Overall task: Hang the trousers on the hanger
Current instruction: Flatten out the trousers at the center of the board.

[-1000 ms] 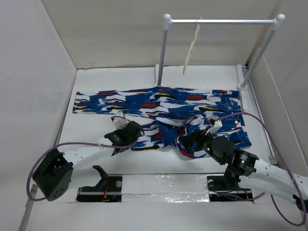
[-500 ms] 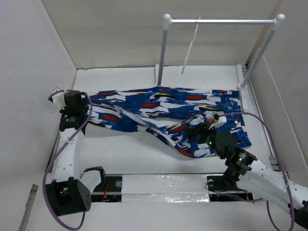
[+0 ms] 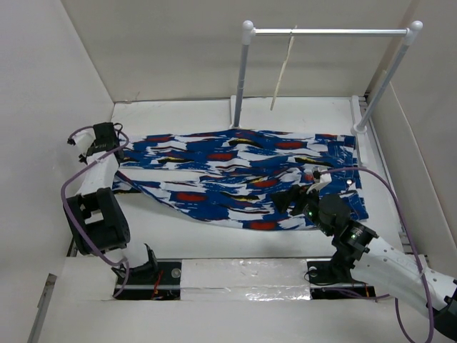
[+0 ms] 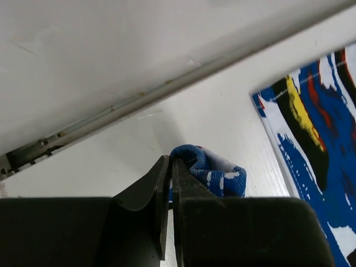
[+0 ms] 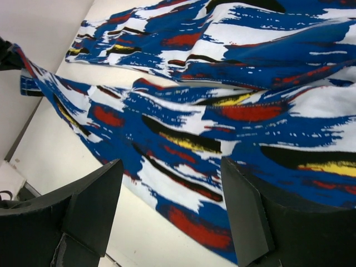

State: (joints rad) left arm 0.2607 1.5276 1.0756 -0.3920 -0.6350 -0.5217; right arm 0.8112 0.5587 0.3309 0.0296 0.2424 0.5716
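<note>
The trousers (image 3: pixel 243 179) are lying spread across the white tabletop (image 3: pixel 178 239), reaching from the left side almost to the right, with the wider end on the right. The left gripper (image 4: pixel 171 162) is sitting at the far-left corner, close against the side wall (image 3: pixel 50 107). Its jaws are pinching tight on a bunched blue fold at the end of one leg, and that leg is stretching out leftward from the middle of the garment. The right gripper (image 5: pixel 172 167) is hovering over the wider end. Its jaws are standing wide apart, with patterned cloth showing below and between them and nothing gripped.

The hanger (image 3: pixel 283 75) is dangling by its hook from the metal crossbar (image 3: pixel 328 31) of the rack (image 3: pixel 387 78) at the back. It is showing edge-on to the top camera and hanging well apart from both grippers and from the cloth. The rack's left pole (image 3: pixel 241 78) is standing just beyond the far edge of the trousers, on the line between the left gripper and the hanger. The other pole is leaning up from the far-right corner. A purple cable (image 3: pixel 357 168) from the right arm is arching over the wider end of the trousers, just beside the right gripper.
</note>
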